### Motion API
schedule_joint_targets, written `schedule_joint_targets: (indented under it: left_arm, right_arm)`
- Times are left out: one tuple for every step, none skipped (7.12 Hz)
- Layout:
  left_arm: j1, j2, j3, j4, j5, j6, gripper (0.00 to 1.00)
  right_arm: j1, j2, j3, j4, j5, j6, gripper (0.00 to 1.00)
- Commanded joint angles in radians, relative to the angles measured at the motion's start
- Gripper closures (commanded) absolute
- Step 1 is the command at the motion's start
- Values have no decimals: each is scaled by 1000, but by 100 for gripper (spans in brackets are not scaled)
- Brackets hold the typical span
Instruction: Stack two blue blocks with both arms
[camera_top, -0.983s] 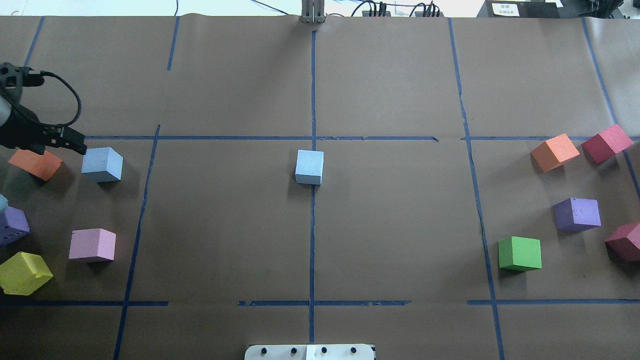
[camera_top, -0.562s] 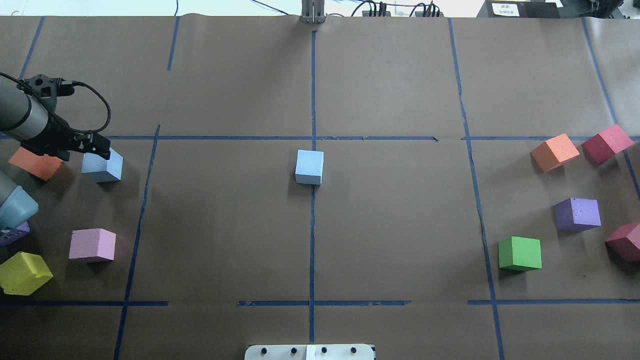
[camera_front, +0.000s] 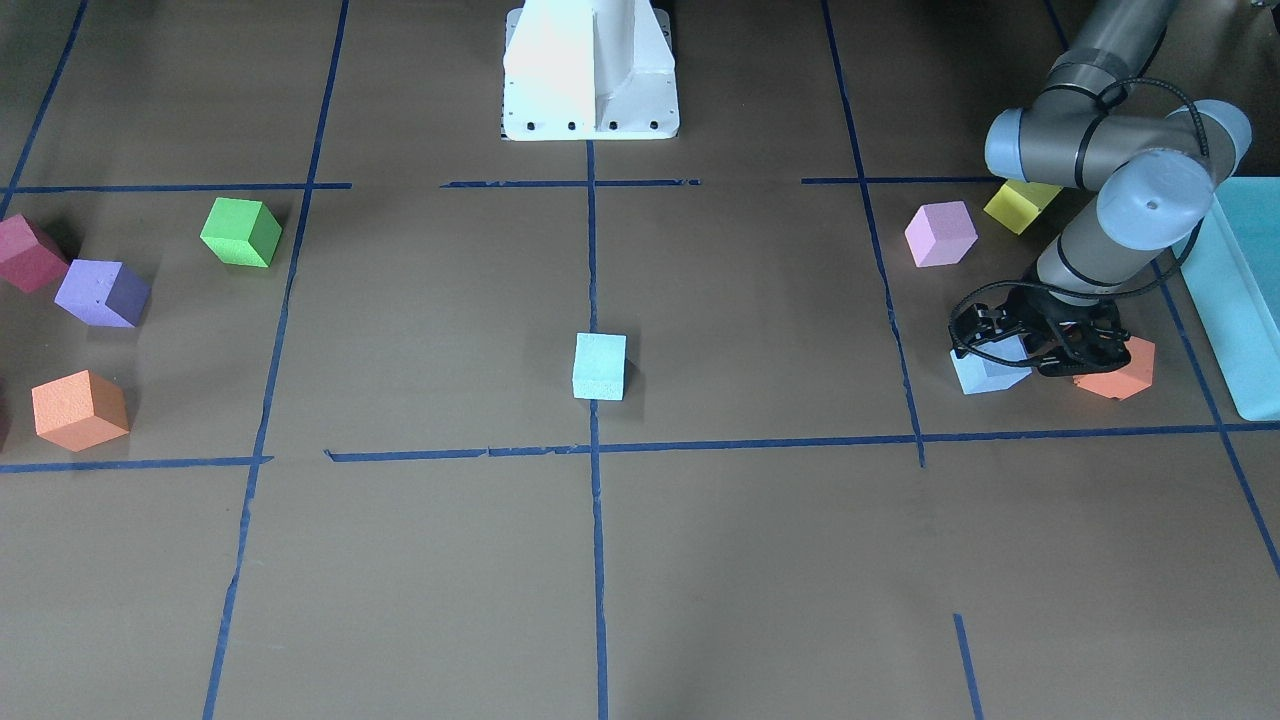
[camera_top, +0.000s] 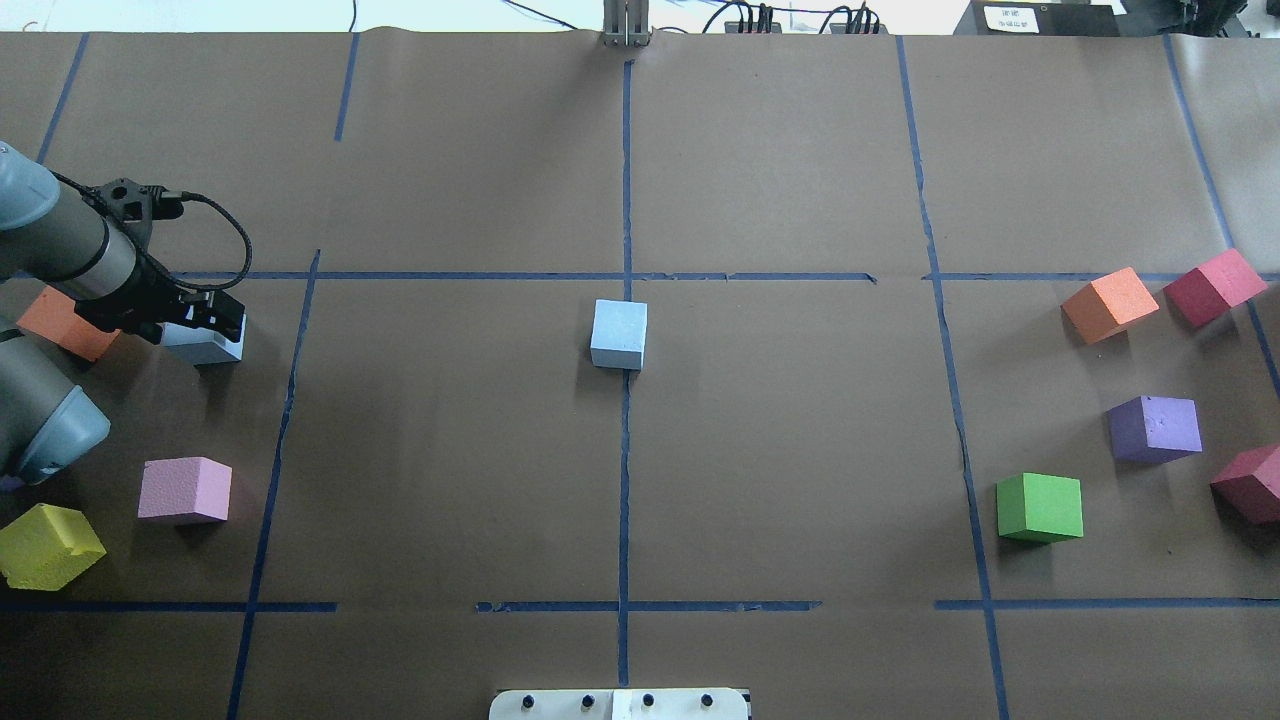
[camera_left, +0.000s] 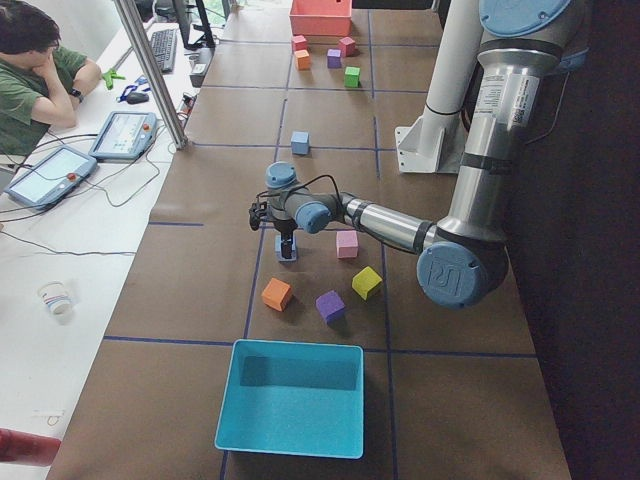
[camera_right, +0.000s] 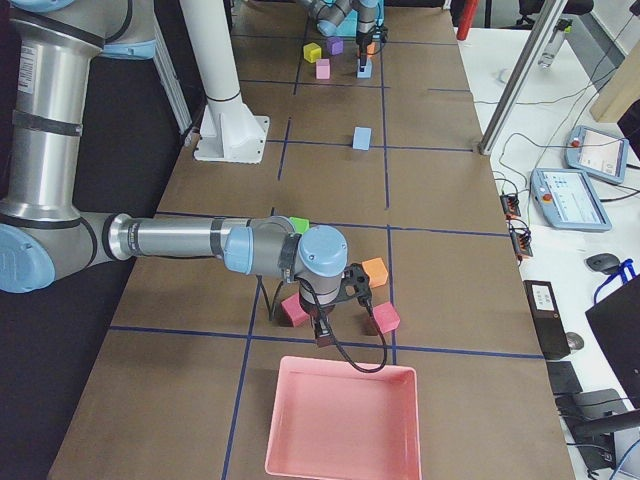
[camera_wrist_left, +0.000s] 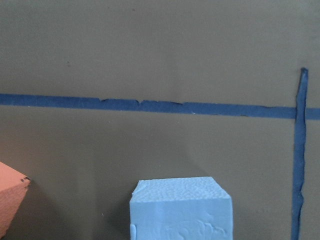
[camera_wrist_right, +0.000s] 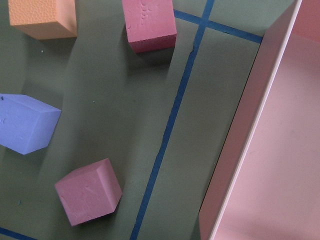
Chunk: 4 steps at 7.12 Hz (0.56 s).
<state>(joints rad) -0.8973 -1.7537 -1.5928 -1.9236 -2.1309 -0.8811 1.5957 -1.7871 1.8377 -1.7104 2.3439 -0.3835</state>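
One pale blue block (camera_top: 618, 333) lies at the table's centre on the middle tape line; it also shows in the front view (camera_front: 599, 366). The second blue block (camera_top: 212, 349) lies at the left, partly covered by my left gripper (camera_top: 215, 318). That gripper hangs just over it and looks open, in the front view too (camera_front: 1035, 350). The left wrist view shows this block (camera_wrist_left: 181, 210) at the bottom centre with no fingers in sight. My right gripper (camera_right: 325, 338) shows only in the exterior right view, low beside a pink tray (camera_right: 340, 420); I cannot tell whether it is open or shut.
An orange cube (camera_top: 60, 325) lies close behind the left gripper. Pink (camera_top: 185, 490) and yellow (camera_top: 45, 545) cubes lie nearer the robot. A teal box (camera_front: 1240, 300) stands at the left end. Green (camera_top: 1040, 507), purple (camera_top: 1155, 428), orange (camera_top: 1110, 304) and red (camera_top: 1214, 286) cubes lie at the right.
My left arm has swung in from the table's left edge toward the right, and its gripper now covers the left blue block. No block has moved.
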Motion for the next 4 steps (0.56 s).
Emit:
schedule_joint_targets:
  left_arm:
    - [17, -18, 19, -2, 41, 10, 40]
    - [17, -18, 11, 0, 43, 11, 62]
    - [17, -18, 2, 3, 45, 11, 68]
    - [17, -52, -13, 12, 46, 7, 69]
  right_arm:
    - [0, 0, 0, 0, 0, 0, 0]
    - [0, 0, 0, 0, 0, 0, 0]
    - [0, 0, 0, 0, 0, 2, 0]
    - [0, 0, 0, 0, 0, 2, 0]
